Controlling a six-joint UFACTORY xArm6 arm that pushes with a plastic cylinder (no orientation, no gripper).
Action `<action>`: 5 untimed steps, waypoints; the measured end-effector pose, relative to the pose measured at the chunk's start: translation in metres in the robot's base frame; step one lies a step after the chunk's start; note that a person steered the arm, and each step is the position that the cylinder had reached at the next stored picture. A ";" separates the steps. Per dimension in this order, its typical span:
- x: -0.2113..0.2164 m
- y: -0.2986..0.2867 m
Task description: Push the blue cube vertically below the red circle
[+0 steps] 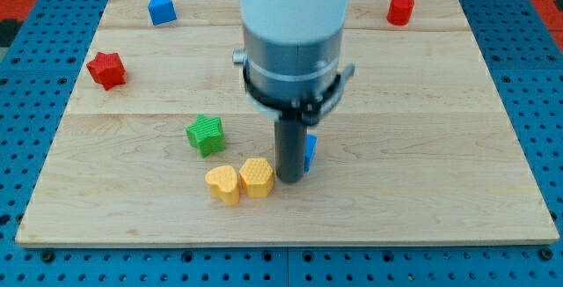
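Note:
The blue cube (310,150) sits near the board's middle, mostly hidden behind my rod; only its right edge shows. My tip (289,178) rests on the board at the cube's left side, touching or nearly touching it. The red circle, a short red cylinder (400,10), stands at the view's top right, well above and to the right of the cube.
Two yellow blocks (223,184) (256,177) lie side by side just left of my tip. A green star (206,134) is further left. A red star (106,69) is at the left, and a blue block (161,9) at the top left. The wooden board (440,190) lies on a blue pegboard.

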State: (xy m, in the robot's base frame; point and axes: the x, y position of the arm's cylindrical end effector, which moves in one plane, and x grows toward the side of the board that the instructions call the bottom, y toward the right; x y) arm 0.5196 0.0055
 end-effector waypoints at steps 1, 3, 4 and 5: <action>-0.044 0.001; -0.110 0.062; -0.121 0.006; -0.134 0.018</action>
